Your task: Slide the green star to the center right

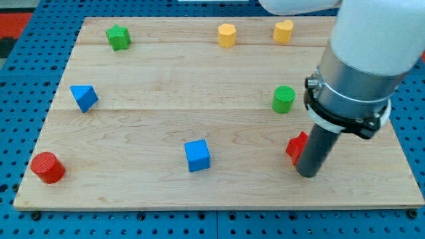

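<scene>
Green star-shaped block (118, 37) sits at the view's top left of the pale wooden desk (153, 99), well apart from my tip (307, 174). No pincer on this arm, just the dark rod; my tip is down at the view's lower right, touching or just beside a red block (295, 147), shape partly hidden. Green cylinder (283, 99) just above that. Also on the desk: two yellow blocks (227, 35) (283, 31) along the top, blue triangular block (84, 97) left, blue cube (197, 155) bottom centre, red cylinder (47, 167) bottom left. Blue pegboard (26, 79) surrounds the desk.

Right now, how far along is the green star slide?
Done: nothing; the green star sits at the board's top left. In hand: my tip is at the view's lower right, beside a red block, far from the star. Left: reach the star, then push it to center right.
</scene>
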`<state>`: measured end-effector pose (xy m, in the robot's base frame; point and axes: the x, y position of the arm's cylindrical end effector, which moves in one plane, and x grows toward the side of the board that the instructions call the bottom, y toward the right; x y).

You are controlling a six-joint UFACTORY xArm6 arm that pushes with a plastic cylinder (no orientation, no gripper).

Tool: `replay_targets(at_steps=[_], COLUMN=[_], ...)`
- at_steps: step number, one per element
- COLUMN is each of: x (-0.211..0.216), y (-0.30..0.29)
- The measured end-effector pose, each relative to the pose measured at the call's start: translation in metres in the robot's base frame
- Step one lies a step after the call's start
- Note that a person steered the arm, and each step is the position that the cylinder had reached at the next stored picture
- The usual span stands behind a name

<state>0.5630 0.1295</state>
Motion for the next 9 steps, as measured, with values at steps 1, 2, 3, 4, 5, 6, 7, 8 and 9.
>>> replay_targets(at_steps=[1, 2, 3, 4, 5, 6, 7, 8, 9], x=[0.020, 0.022, -0.017, -0.083, -0.139, -0.201, -0.206, -0.260, -0.310], y=[-0.004, -0.042, -0.085, -0.110, -0.183, -0.237, -0.337, -0.405, -0.384])
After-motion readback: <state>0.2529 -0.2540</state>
